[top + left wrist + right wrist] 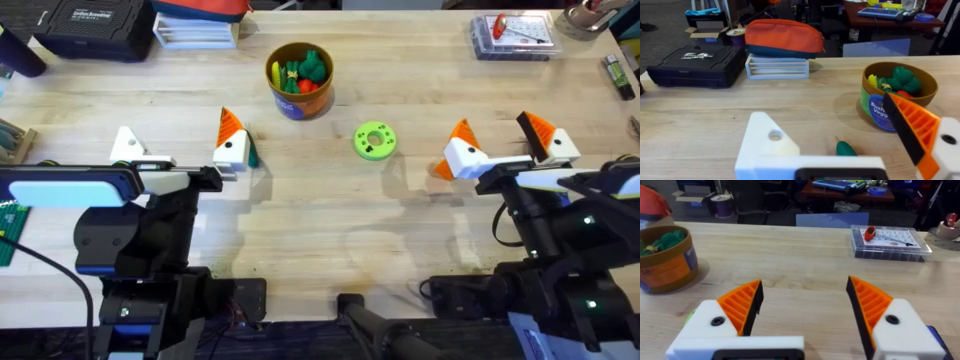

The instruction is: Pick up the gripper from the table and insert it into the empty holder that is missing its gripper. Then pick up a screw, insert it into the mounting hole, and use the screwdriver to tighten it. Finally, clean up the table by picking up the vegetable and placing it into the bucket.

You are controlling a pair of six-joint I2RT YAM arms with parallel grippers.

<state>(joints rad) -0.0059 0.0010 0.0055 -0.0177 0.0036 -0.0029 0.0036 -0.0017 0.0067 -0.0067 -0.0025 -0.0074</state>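
Observation:
My left gripper (178,145) (825,117) is open above the table's left side. One of its jaws is a bare white holder (125,145) (767,142) with an open mounting hole. The other jaw carries an orange finger (229,124) (912,122). The dark green vegetable (252,153) (846,148) lies on the table close to that orange-fingered jaw. My right gripper (500,138) (805,287) is open at the right, with orange fingers on both jaws and nothing between them. A small orange bit (440,169) shows beside its left jaw; I cannot tell what it is. The bucket (298,100) (875,107) (667,272) holds toy vegetables. A red-handled screwdriver lies on the clear parts case.
A lime-green disc (375,140) lies mid-table. A clear parts case (510,38) (890,242) sits at the back right. At the back left are a black case (95,25) (695,65), a white tray (777,66) and an orange pouch (782,36).

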